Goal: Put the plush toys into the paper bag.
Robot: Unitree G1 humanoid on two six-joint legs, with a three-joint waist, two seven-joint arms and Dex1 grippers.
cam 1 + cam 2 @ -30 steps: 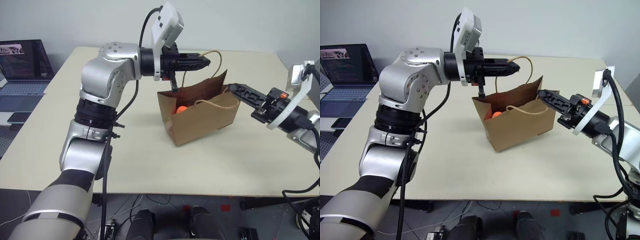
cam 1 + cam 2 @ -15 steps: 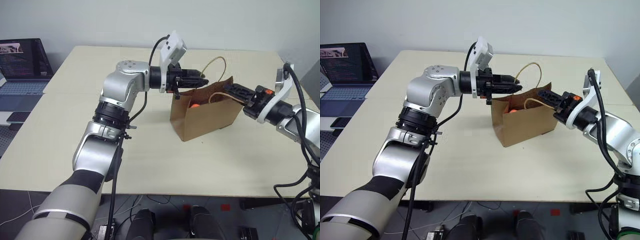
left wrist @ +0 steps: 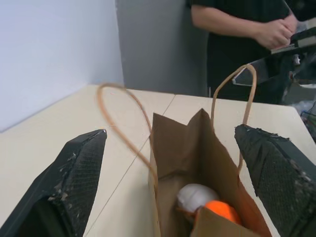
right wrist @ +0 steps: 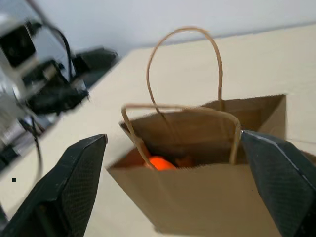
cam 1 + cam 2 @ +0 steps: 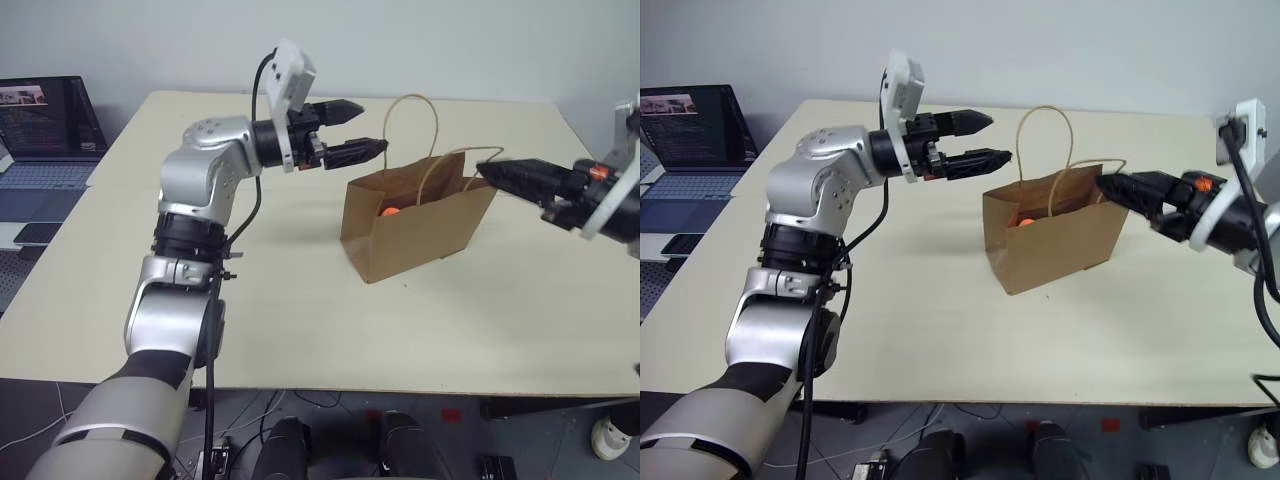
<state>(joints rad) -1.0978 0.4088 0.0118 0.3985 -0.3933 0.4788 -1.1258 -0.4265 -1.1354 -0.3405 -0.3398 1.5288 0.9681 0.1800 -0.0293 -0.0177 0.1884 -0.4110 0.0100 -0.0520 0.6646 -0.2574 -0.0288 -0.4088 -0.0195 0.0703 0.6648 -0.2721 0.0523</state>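
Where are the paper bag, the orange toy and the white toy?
paper bag (image 5: 410, 235), left eye view, its brown front wall.
orange carrot toy (image 3: 222, 211), left wrist view, its rounded orange top.
white egg toy (image 3: 195, 196), left wrist view, its white top.

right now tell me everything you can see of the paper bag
The paper bag is brown kraft paper, creased, standing upright and open-mouthed on the cream table. Two tan twisted-cord handles loop above its rim, one upright, one bent over toward the right gripper. Inside lie an orange toy and a white toy. The open left gripper and right gripper flank it; neither holds the bag.
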